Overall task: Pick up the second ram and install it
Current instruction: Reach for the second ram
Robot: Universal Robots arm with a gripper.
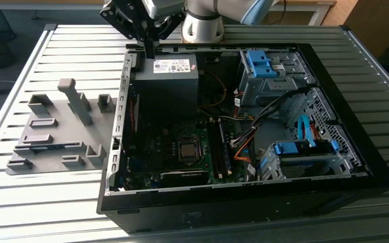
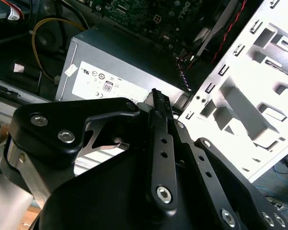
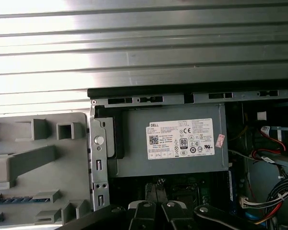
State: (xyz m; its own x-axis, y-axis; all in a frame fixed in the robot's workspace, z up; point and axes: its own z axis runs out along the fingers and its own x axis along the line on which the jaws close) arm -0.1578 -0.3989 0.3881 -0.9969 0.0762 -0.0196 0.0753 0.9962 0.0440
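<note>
The second ram (image 1: 46, 147) is a thin blue-green stick lying in a slot of the grey fixture block (image 1: 56, 129) on the exterior view's left; in the first wrist view the ram (image 3: 12, 199) shows as a blue strip in that fixture. My gripper (image 1: 152, 53) hangs over the far edge of the open computer case, just above the grey power supply (image 1: 167, 76) and well away from the ram. In the second wrist view the gripper (image 2: 157, 94) has its black fingers pressed together with nothing between them. The gripper (image 3: 156, 210) also shows in the first wrist view.
The open black computer case (image 1: 356, 177) lies on a slatted metal table (image 1: 39, 202). Inside are the motherboard with its memory slots (image 1: 220, 152), orange and black cables (image 1: 245, 147) and blue drive bays (image 1: 303, 149). The arm's base (image 1: 201, 25) stands behind the case.
</note>
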